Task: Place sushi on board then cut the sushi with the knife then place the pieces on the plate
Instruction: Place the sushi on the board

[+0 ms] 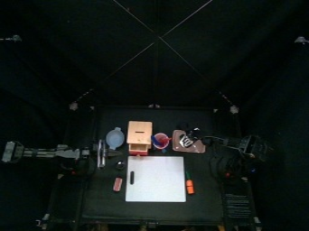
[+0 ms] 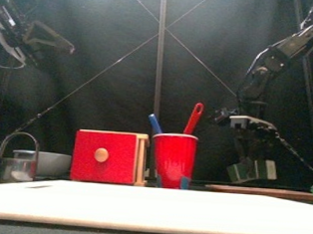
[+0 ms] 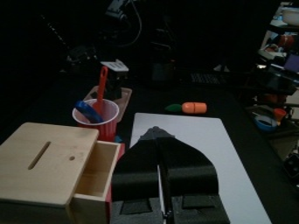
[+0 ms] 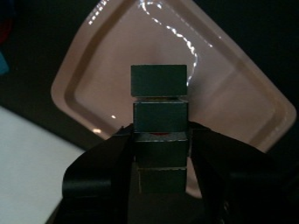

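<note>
Your left gripper sits on the left side of the table with its jaws pressed together on nothing, pointing across the white cutting board. The board has no sushi on it yet.

Behind the board are the wooden box and then the red cup, with the blue toy knife and red toy knife standing in it.

The action is over on the right. Your right gripper is clamped on the sushi roll, low over the pink tray. I can't tell if the roll is clear of the tray or touching it.

My read on handling is that it's a light, stiff row of dark green blocks with smooth faces, and the seams look like the weak spot. The jaws have it near the middle, with two blocks sticking out past the tips unsupported. I'd guess a quick swing could snap those off. A grip near the middle, squeezing the flat sides, is probably safest. If you stick with this grip, keep the carry to the board slow and level.
</note>
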Controlling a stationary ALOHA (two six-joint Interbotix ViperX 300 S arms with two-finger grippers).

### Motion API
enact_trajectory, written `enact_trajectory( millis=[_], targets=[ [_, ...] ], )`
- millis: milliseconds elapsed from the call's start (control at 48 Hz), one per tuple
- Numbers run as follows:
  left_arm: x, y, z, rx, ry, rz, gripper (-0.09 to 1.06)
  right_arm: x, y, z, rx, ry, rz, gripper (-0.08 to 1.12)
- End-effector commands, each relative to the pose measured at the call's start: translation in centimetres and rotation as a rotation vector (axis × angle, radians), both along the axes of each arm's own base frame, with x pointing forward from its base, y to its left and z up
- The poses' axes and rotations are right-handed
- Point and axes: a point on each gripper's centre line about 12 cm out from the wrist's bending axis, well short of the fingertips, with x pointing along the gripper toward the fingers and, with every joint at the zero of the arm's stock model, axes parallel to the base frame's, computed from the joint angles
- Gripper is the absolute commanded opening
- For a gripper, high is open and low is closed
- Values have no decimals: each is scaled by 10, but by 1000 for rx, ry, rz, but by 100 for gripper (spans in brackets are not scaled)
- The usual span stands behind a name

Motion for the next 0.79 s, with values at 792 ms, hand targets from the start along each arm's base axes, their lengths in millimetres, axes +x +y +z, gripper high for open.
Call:
enact_trajectory(
  millis=[792],
  targets=[
    [-2,17,-3,-68,-9,98,-2,134,162,-8,166,-294,-456,58]
  ],
)
